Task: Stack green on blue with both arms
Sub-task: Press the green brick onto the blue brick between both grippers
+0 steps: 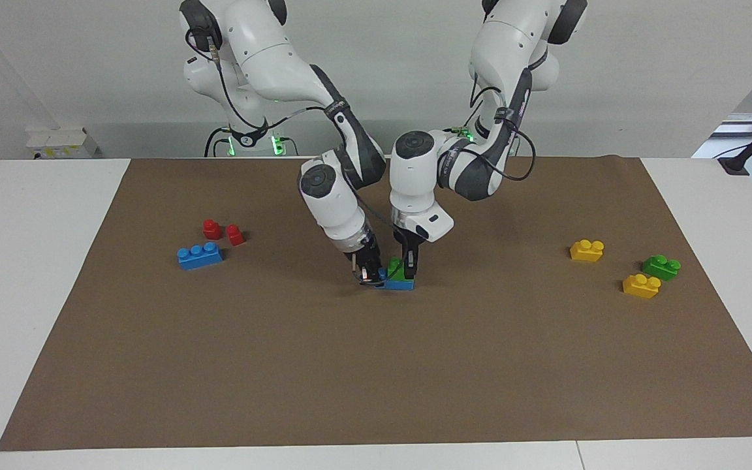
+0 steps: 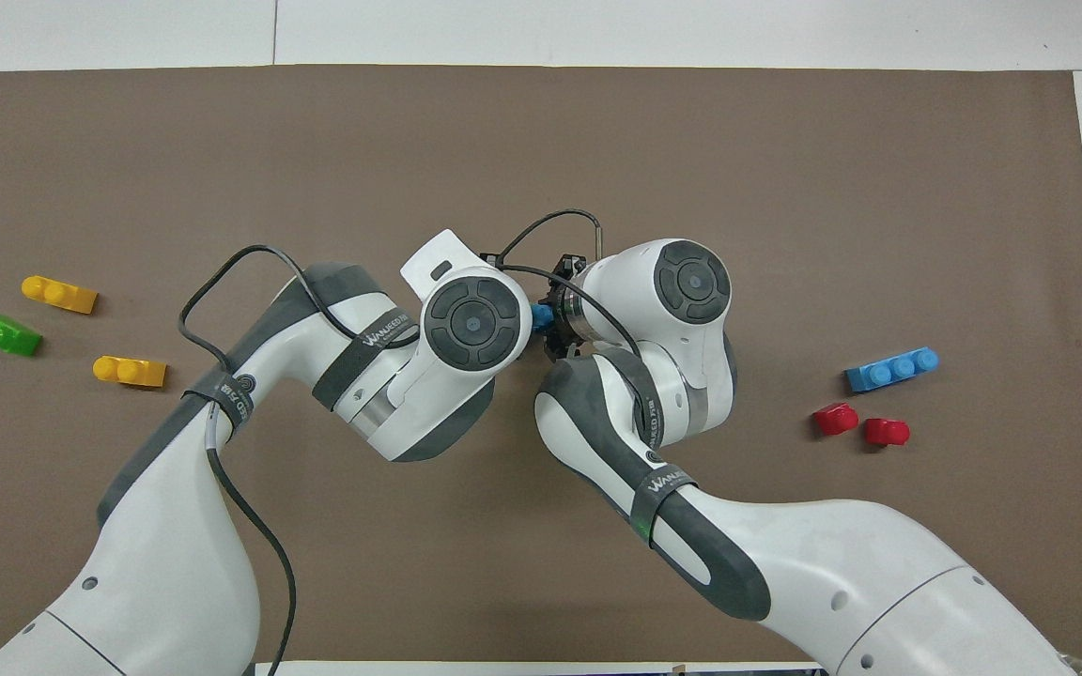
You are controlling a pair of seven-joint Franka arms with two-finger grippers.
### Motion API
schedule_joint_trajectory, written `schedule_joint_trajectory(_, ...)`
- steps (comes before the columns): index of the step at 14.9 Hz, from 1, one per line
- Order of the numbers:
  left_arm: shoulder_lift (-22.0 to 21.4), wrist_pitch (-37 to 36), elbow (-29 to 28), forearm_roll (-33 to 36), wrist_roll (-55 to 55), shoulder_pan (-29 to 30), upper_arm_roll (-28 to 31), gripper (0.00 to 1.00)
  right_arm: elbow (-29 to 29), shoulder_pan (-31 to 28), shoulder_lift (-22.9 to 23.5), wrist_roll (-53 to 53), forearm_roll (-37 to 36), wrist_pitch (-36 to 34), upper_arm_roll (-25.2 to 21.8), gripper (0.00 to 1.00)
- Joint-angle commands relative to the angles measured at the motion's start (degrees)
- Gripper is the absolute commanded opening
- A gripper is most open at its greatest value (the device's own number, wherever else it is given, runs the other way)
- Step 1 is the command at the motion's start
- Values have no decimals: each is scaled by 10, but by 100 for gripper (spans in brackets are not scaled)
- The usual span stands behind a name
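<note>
Both tools meet mid-worktop, the left tool (image 1: 410, 266) pinching the green brick (image 1: 396, 269) seated on the blue brick (image 1: 399, 283), whose end the right tool (image 1: 369, 273) clamps, so the stack looks made; only release seems left.

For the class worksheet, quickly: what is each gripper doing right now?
Left gripper: shut on green brick.
Right gripper: shut on blue brick.

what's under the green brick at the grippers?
A blue brick lying on the mat, with the green brick on top. Left gripper and right gripper hide how well the studs have seated.
</note>
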Motion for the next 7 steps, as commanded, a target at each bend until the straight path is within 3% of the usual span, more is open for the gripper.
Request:
schedule_joint_trajectory(1,17,2,18,16,8,-4,7,100,-16,-5,3,-23,4,17,-4,0)
schedule_joint_trajectory(5,-7,-6,14,14,31,19,5,100,-15,-6,4,-23,4,17,-4,1)
schedule_joint_trajectory(6,-13,-7,12,14,31,26,4,100,-15,-7,4,-24,4,17,-4,7)
schedule_joint_trajectory(7,-20,-12,11,13,33,31,3,100,-15,-10,4,-27,4,17,-4,37)
